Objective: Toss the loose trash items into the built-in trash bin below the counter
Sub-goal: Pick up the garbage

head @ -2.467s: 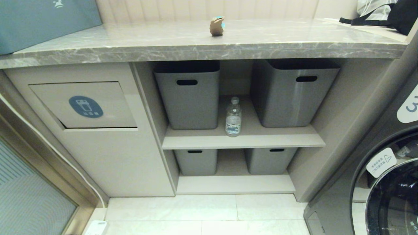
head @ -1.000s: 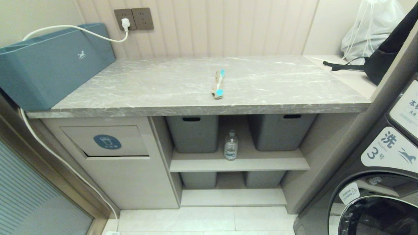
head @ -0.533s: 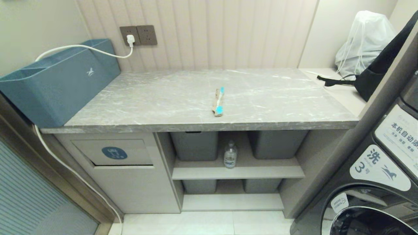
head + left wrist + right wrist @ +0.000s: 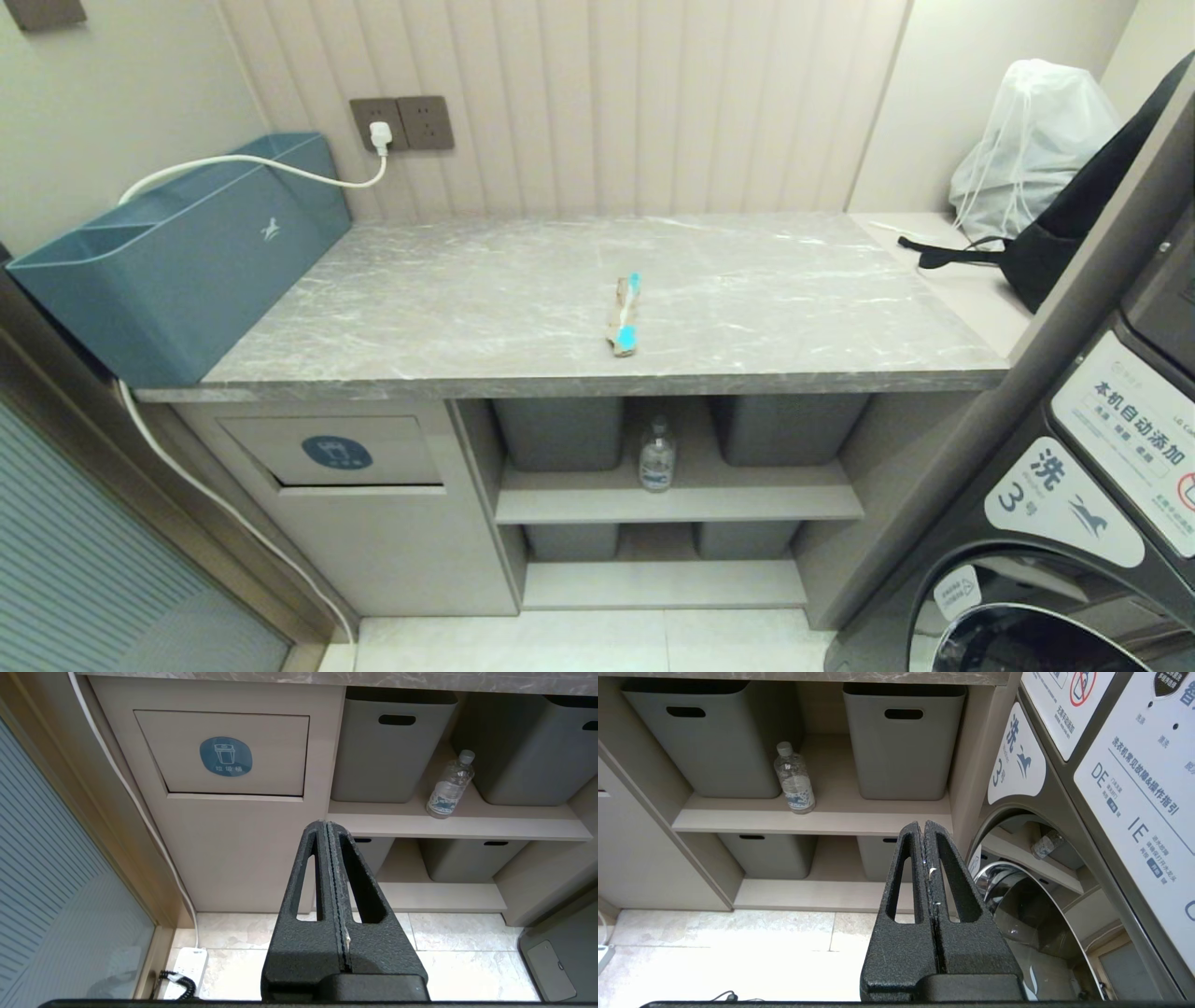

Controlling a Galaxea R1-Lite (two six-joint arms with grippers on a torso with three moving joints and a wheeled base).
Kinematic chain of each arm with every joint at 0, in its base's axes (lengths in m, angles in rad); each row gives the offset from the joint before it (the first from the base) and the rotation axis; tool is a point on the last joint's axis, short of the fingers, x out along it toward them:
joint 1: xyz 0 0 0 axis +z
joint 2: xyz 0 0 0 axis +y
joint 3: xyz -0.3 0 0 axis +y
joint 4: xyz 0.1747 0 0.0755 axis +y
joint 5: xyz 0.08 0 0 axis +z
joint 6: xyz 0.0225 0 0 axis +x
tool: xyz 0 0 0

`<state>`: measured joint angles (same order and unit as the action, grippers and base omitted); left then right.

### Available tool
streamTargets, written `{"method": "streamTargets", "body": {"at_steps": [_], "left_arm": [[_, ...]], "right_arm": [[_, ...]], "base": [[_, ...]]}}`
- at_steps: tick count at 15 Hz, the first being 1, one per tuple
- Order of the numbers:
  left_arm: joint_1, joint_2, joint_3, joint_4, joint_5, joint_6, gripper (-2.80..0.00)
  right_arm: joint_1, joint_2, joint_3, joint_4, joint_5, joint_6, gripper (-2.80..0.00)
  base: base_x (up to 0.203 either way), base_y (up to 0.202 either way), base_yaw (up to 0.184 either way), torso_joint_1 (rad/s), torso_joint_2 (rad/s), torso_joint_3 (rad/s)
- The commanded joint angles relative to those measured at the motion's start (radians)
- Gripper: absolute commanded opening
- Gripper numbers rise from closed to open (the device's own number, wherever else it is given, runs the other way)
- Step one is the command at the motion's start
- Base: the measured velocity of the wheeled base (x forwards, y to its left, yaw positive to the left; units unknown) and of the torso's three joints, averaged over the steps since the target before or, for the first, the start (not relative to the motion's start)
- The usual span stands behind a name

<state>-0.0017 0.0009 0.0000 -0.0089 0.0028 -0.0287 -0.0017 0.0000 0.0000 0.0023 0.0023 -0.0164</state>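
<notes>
A crumpled brown paper wad with a teal scrap (image 4: 624, 317) is lying on the grey-brown marble worktop (image 4: 448, 308); a clear plastic water bottle (image 4: 657, 455) is standing on the shelf at its 6 o'clock. The beige bin flap (image 4: 331, 451) is sitting at 8 o'clock. The left pincer (image 4: 327, 828) and right pincer (image 4: 924, 828) are hanging fully closed, empty.

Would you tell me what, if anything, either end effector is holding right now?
Nothing: the left end effector and right end effector are both shut and empty.

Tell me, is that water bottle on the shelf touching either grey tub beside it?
Apart. The right wrist view shows the water bottle standing on bare shelf, with a clear gap to the left tub and the right tub.
</notes>
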Motion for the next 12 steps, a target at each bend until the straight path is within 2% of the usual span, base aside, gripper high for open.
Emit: {"method": "streamTargets", "body": {"at_steps": [1, 12], "left_arm": [[0.000, 0.001, 0.003, 0.000, 0.000, 0.000, -2.80], [0.000, 0.001, 0.003, 0.000, 0.002, 0.000, -2.80]], "right_arm": [[0.000, 0.000, 0.000, -0.001, 0.001, 0.000, -2.80], [0.000, 0.000, 0.000, -0.001, -0.001, 0.006, -2.80]], "base": [[0.000, 0.000, 0.000, 0.000, 0.00, 0.000], [0.000, 0.000, 0.000, 0.000, 0.00, 0.000]]}}
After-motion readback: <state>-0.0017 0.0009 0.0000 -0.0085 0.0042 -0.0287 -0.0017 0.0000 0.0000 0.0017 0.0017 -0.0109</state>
